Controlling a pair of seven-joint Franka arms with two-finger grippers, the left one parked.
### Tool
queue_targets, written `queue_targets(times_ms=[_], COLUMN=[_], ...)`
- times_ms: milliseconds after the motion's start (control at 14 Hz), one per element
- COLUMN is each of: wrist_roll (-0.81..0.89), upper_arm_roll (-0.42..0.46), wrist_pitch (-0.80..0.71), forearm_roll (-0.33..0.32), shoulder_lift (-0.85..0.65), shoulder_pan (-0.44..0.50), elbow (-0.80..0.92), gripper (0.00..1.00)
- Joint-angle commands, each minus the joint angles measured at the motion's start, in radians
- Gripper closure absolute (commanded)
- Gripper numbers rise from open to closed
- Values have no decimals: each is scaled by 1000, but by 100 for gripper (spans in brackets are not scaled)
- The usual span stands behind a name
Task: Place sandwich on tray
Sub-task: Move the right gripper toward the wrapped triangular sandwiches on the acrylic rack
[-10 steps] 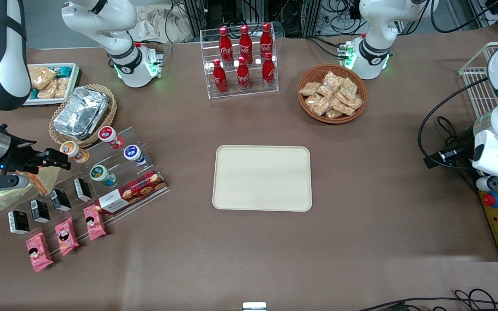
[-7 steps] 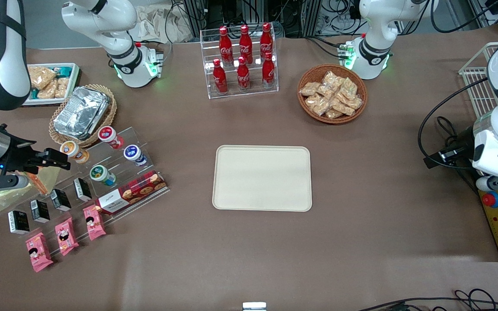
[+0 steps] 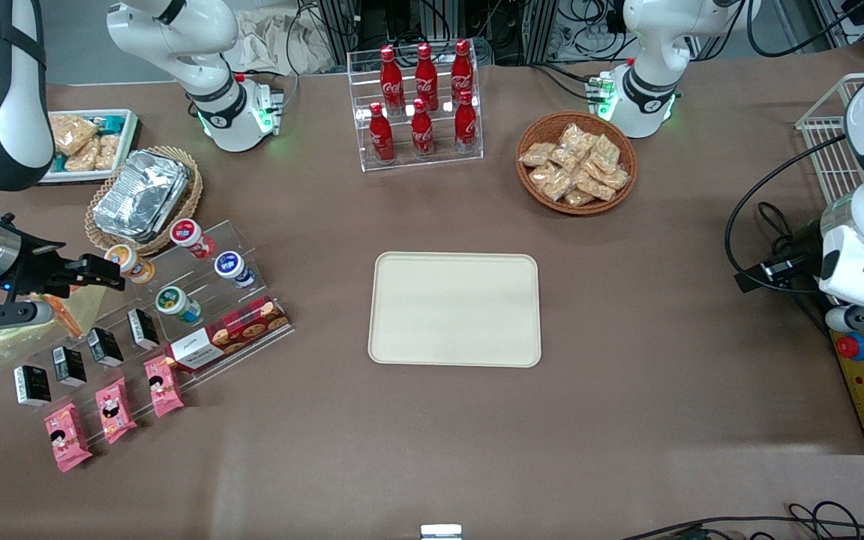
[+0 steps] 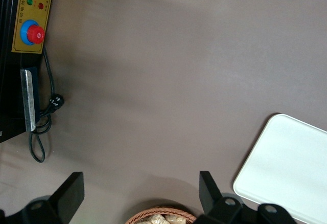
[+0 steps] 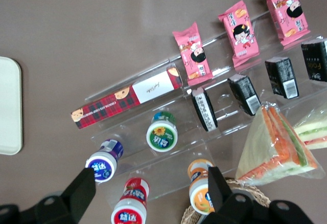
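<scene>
The sandwich is a wrapped triangular wedge with orange-red and green filling along its edge. It lies at the working arm's end of the table, beside the black cartons. My right gripper hovers open above the yogurt cups, apart from the sandwich, with nothing between its fingers. In the front view the gripper partly covers the sandwich. The cream tray sits bare at the table's middle, and its edge shows in the right wrist view.
A second wrapped wedge lies against the sandwich. A clear stepped stand holds yogurt cups, black cartons, a cookie box and pink packets. A wicker basket with a foil pan stands close by.
The gripper has edged slightly farther from the front camera. The sandwich and everything else stay put.
</scene>
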Motion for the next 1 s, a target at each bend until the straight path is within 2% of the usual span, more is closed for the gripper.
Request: queue_targets(times_ms=[0,429,714,929], wrist_roll=[-8,-3,13,154], upper_arm_roll=[-3,-56,-143,-199], wrist_pitch=[-28,-31,-23,-11], forearm_roll=[22,6,20,19], shoulder_lift=[-1,-4,-2,5], shoulder_pan=[-12,-12,-12,-12], elbow=[20,34,35,35], gripper=[2,2,2,2])
